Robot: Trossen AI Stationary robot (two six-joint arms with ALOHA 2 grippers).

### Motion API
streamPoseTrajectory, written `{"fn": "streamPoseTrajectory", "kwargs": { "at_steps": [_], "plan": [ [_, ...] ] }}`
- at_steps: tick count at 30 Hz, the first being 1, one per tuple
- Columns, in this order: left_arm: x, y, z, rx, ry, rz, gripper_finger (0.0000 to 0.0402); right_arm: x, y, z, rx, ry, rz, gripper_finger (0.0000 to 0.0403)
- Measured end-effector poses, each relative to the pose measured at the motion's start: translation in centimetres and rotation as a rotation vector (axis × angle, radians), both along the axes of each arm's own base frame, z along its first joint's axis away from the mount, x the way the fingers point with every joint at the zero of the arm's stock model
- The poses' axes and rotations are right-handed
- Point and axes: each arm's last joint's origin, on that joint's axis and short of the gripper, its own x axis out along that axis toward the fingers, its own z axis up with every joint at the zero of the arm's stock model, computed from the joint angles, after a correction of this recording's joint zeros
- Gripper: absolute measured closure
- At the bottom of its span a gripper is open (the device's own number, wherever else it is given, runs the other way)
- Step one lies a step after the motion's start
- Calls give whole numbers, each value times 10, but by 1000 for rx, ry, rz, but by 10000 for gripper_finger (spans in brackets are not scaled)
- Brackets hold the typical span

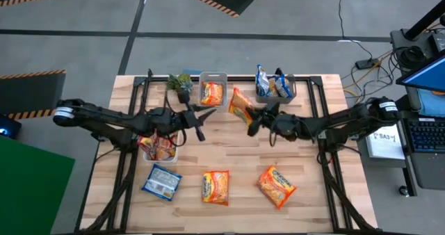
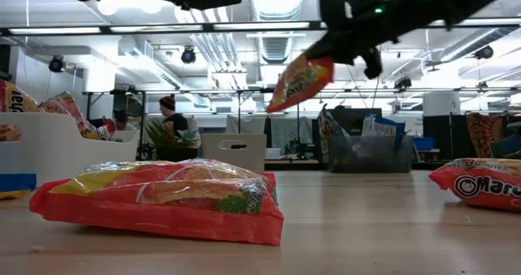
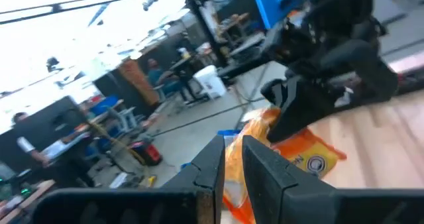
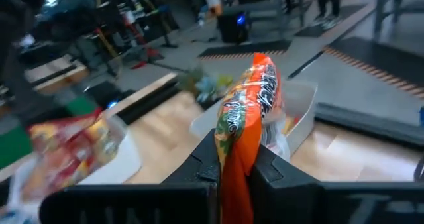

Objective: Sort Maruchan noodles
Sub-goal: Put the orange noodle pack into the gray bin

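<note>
My right gripper (image 1: 252, 122) is raised over the middle of the table, shut on an orange-yellow noodle packet (image 1: 240, 106). My left gripper (image 1: 201, 124) hovers to its left and holds nothing; its fingers (image 3: 218, 161) stand nearly together. Two orange packets (image 1: 215, 186) (image 1: 276, 186) and a blue one (image 1: 161, 181) lie flat on the near part of the table. A white bin (image 1: 212, 76) holds an orange packet, a grey bin (image 1: 290, 89) holds blue ones, and a white bin (image 1: 170, 155) at left holds red-pink ones. My right gripper pinches the orange packet by one end (image 4: 233, 151) between its two fingers. The packet is lifted clear of the table and sticks out beyond the fingertips toward the far left, edge-on to the wrist camera. In the low view it hangs tilted (image 2: 299, 81) below the gripper.
A small green plant (image 1: 181, 82) stands at the far edge beside the white bin. The three bins sit along the far edge and at the left. Bare wood (image 1: 236, 148) lies between the arms and the near packets. People and desks show in the room beyond.
</note>
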Motion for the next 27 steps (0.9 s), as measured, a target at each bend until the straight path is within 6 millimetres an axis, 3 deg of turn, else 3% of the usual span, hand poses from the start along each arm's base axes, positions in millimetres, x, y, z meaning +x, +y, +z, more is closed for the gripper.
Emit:
{"fn": "streamPoseTrajectory", "kwargs": {
  "at_steps": [8,19,27],
  "plan": [
    [-10,2,2,-5,-19,65,365,49,-49,9,-90,73,-141,386],
    [-12,3,0,3,-3,103,365,121,-133,-24,-125,206,-311,386],
    [-12,3,0,3,-5,103,365,160,-153,-47,-106,303,-310,380]
  ]
}}
